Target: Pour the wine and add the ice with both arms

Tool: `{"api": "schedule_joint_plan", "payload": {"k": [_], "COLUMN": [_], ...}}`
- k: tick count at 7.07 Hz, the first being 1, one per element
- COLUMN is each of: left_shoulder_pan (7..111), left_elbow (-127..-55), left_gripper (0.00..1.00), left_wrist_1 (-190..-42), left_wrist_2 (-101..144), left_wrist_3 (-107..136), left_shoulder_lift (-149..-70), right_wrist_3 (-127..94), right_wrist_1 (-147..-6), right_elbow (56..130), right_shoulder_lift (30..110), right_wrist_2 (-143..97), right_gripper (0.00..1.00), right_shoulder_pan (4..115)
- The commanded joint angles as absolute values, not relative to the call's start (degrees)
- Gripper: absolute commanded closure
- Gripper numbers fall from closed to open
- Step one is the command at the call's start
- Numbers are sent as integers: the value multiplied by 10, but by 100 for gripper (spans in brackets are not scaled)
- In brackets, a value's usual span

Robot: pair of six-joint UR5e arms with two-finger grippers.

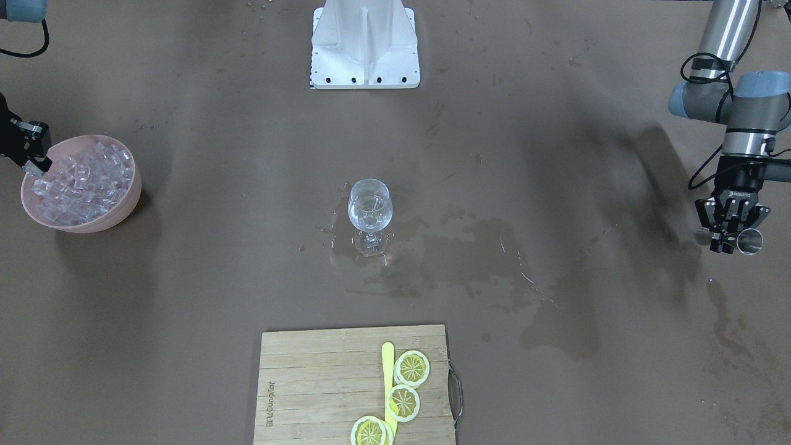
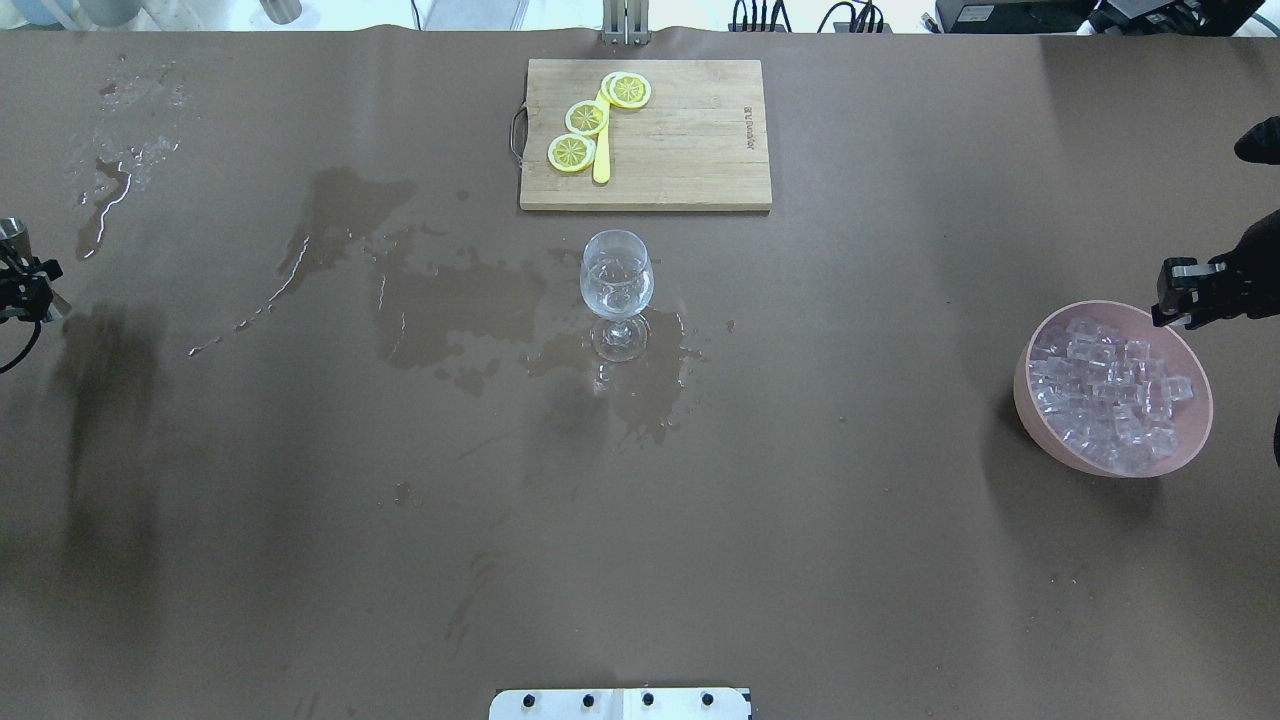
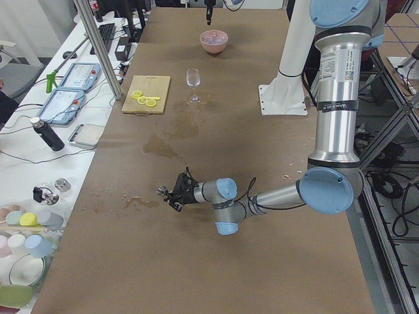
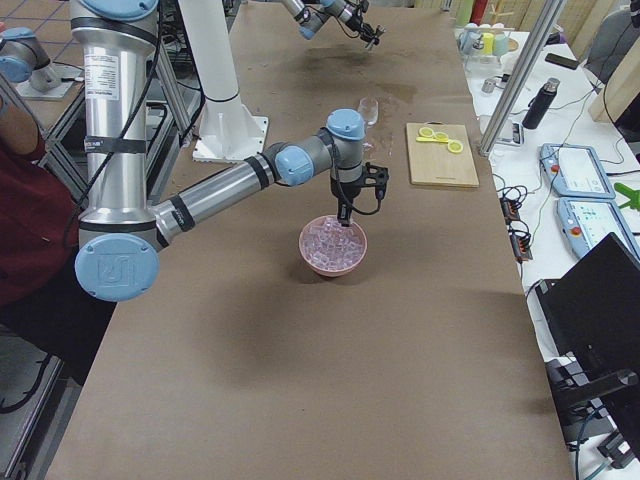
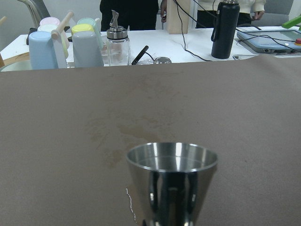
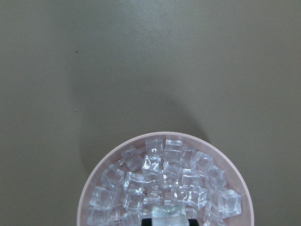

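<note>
Stains are spread across the brown tabletop (image 1: 185,309). At one end a pink bowl (image 1: 133,198) is heaped with ice (image 1: 86,185). At the centre a wine glass (image 1: 369,213) is set upright with a little clear wine (image 1: 369,219) in it; thin-walled and top-heavy, it is judged fragile. Well apart from it, a steel measuring cup (image 1: 749,241) is clamped in the left gripper (image 1: 732,228). The right gripper (image 1: 34,167) is apparently closed on one ice cube (image 6: 168,214). A cube is judged light, hard and slippery, and is best pinched across flat faces.
</note>
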State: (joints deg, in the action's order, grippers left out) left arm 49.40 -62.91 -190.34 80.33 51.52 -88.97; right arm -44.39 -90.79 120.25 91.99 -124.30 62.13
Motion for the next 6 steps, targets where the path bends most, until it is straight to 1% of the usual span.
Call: {"api": "schedule_joint_plan", "payload": {"k": [1,2,4,6], "left_shoulder_pan": [494,496,497,501], "left_elbow": [-634,-636,-665,-678], "left_gripper": [89,100,100,100], "left_wrist_1": [-1904,-1905,-1905,-1899], "left_wrist_2": [803,803,805,808], "left_wrist_3": [516,518,519,518], "left_shoulder_lift": [-893,-900,-910,-952], "right_wrist_3": [-444,-445,-445,-444], "right_wrist_1": [-908,-908,-908,-908], "right_elbow": [1207,1206,1206,1208], "right_shoulder_lift": [921,921,923,923], "right_wrist_2": [-1243,-1243,-1243,-1254], "right_gripper": [96,96,96,96], "right_shoulder_pan": [621,621,621,627]}}
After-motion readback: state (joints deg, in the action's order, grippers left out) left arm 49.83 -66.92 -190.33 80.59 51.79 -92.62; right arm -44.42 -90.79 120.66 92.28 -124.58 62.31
